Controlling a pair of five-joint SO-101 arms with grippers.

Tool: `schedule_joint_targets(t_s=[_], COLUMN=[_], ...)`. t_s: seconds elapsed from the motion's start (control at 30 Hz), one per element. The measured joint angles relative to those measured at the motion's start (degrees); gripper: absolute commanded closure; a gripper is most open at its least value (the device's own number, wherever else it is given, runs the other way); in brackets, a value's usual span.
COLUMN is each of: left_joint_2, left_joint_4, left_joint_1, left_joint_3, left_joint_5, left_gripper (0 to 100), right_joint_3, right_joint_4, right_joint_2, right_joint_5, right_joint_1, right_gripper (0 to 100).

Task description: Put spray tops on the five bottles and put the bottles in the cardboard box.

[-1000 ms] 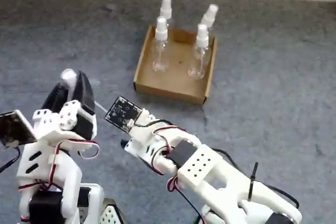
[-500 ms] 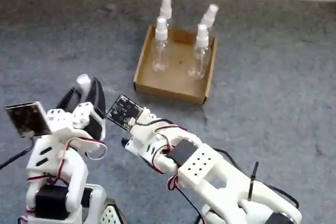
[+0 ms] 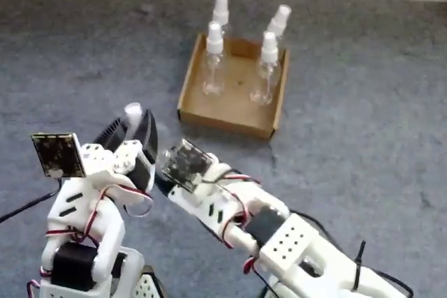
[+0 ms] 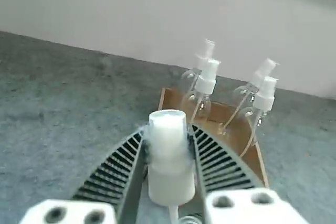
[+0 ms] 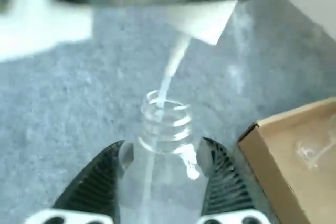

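Swinging in from the table's (image 3: 363, 144) left side over the last second, the left gripper (image 3: 133, 122) has carried the spray top (image 3: 133, 110) toward the right arm. The right arm's gripper has risen slightly, so the two now meet just short of the near-left corner of the box (image 3: 223, 122). The box and the four capped bottles (image 3: 213, 61) standing in it have not shifted. From above, the right arm's camera board (image 3: 186, 161) covers its fingers and the open bottle. In the right wrist view the bottle (image 5: 163, 145) is cut off below its shoulder, and the spray top (image 5: 205, 22) is a blur running out of frame. Its tube (image 5: 170, 66) slants down to the bottle's mouth, but how far the tip has gone in cannot be made out. The left gripper (image 4: 168, 129) is raised above the table and aimed toward the box (image 4: 247, 148), its two ribbed fingers (image 4: 126, 166) pressed against either side of the spray top (image 4: 168, 166). The right gripper (image 5: 164, 156) lies low beside it, reaching leftward, and pinches the bottle just under the threaded neck. A corner of the box (image 5: 294, 150) sits close by.
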Motion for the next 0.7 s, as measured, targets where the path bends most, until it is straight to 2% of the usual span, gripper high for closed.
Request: schedule_joint_targets(t_s=[0.1, 0.3, 0.4, 0.53, 0.7], left_joint_2=[0.3, 0.3, 0.3, 0.2, 0.2], left_joint_4=[0.0, -0.4, -2.3, -5.4, -6.1], left_joint_1=[2.5, 6.3, 7.4, 10.5, 13.1], left_joint_3=[0.0, 2.0, 3.7, 6.3, 6.8], left_joint_5=[0.0, 0.0, -1.0, -5.7, -9.1], left_gripper=[100, 100, 100, 100, 99], right_joint_3=[2.8, 2.8, 2.8, 2.9, 2.9], right_joint_4=[-4.6, -6.2, -6.2, -6.2, -6.2], right_joint_2=[-0.5, -0.6, -0.5, -0.5, -0.5], right_joint_5=[-0.7, -10.4, -11.5, -12.0, -12.0], right_joint_1=[1.0, 5.2, 5.9, 6.3, 6.7], right_gripper=[99.5, 99.5, 99.5, 99.5, 99.5])
